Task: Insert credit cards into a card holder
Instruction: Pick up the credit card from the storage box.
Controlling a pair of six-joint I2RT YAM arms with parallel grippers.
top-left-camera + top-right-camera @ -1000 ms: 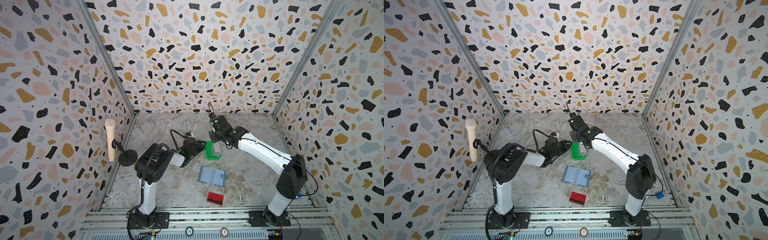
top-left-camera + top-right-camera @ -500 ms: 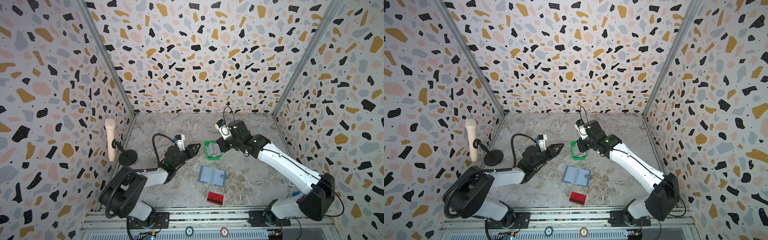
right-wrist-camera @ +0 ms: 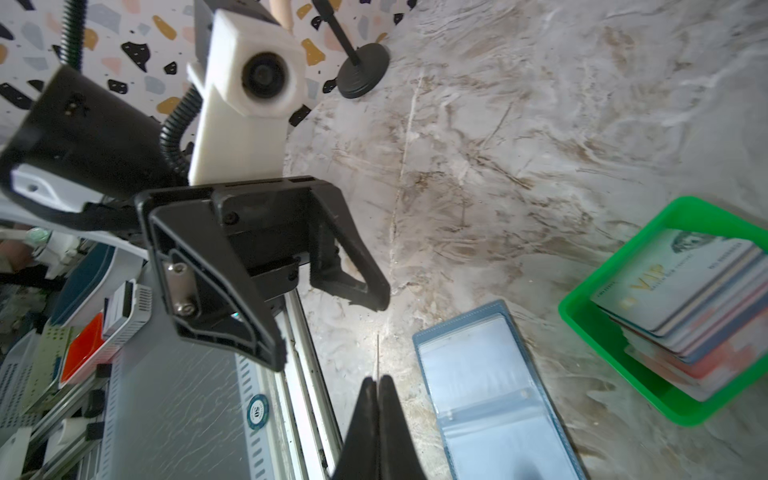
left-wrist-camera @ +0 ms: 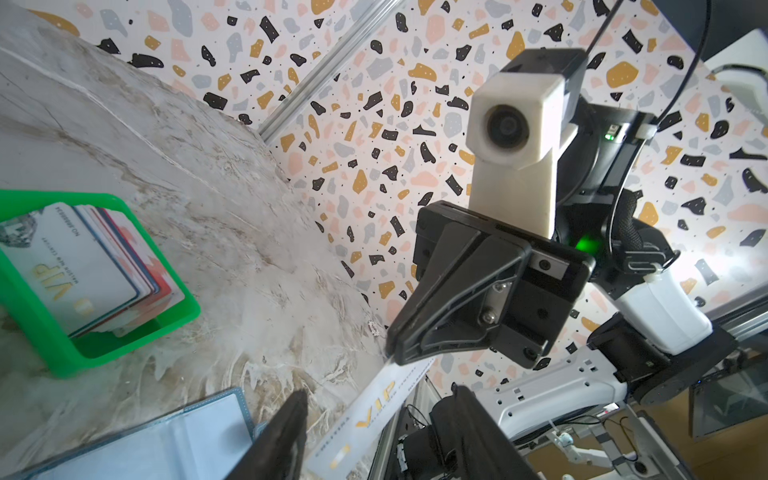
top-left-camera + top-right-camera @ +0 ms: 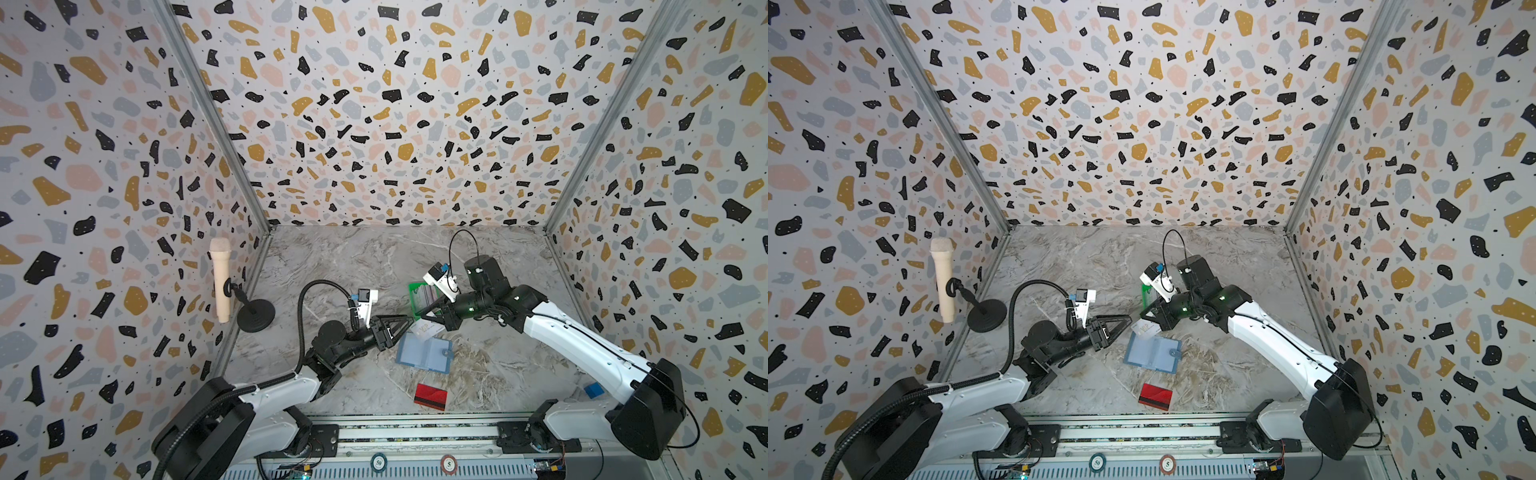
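Right jaws pinch the thin white plastic VIP card point(image 4: 368, 413) by its edge, left jaws open either side of it. Mistime the swap and it could drop, missing the dusty-blue folding card holder point(image 5: 419, 355).

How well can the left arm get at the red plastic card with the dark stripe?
Probably yes: the red card lies alone on the table, nothing over it. The left gripper is open, but first must clear the white plastic card pinched by the right gripper.
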